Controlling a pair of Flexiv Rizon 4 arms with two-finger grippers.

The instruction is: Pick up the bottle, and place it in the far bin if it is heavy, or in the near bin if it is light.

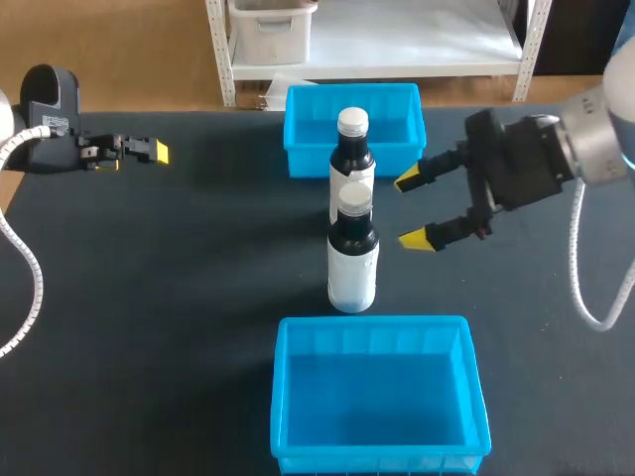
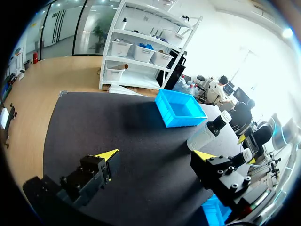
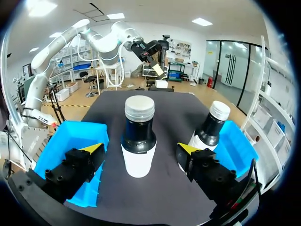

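Black-and-white, the nearer bottle is seen ungrasped on the bench just beyond the near bin. Beyond that bin's right side the right end effector is held spread; lifting, weighing and binning are left.

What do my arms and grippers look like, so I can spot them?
The left gripper and right gripper are black and blocky, each with two yellow wedge-shaped fingertips. The right arm has a silver-grey wrist. A white cable loops beside each arm.

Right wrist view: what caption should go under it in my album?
Open right hand faces the near bottle, the far bottle beside it, between near bin and far bin.
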